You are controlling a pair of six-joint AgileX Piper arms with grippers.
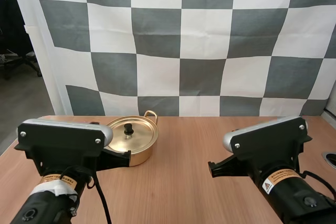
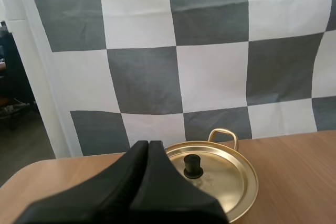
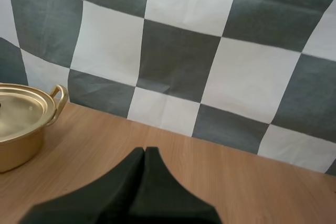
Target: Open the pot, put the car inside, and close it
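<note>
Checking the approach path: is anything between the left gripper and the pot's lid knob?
Nothing visible does. The left gripper, shut, is higher than the pot and well short of it; the lid is on and its knob stands unobstructed.

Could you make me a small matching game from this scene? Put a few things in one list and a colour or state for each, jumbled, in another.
Things:
1. pot
2. knob
3. left tool
4. table

Colours or states:
A. shut on nothing, one dark wedge
B. golden, with its lid on
C. small and black, at the middle of the lid
D. brown wood, with the pot standing on it

Pairs: 1-B, 2-C, 3-A, 4-D
</note>
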